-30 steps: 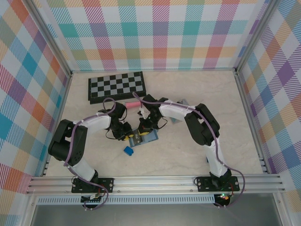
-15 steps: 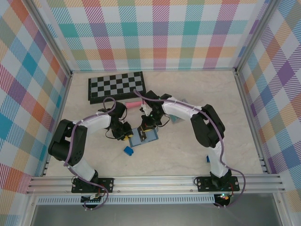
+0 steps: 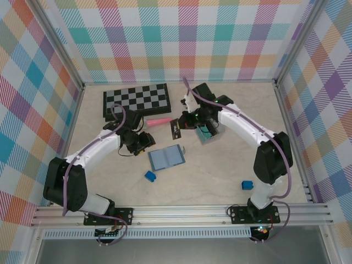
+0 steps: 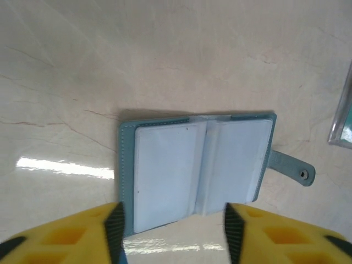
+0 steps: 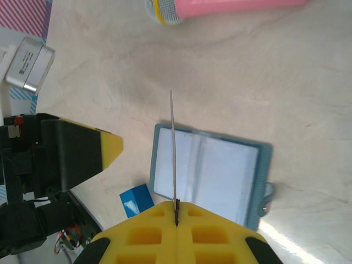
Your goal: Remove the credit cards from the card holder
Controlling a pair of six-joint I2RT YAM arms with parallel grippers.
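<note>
1. left wrist: the left claw (image 4: 173, 213) gapes wide and grips nothing. the holder (image 4: 195, 170) lies open on the desk (image 4: 165, 55), pockets up, with its strap at 3 o'clock.
2. right wrist: the right claw (image 5: 177, 208) is pinched tight on a card (image 5: 172, 148), seen edge-on.
3. top: the card is at 1 o'clock from the holder.

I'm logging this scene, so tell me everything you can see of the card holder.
The card holder lies open and flat on the pale marble-look table, inside facing up. Its cover is slate blue with stitched edges; the two inner pages are lighter grey-blue sleeves, pale and plain. A strap tab with a snap sticks out from one side. Only the table touches it.
</note>
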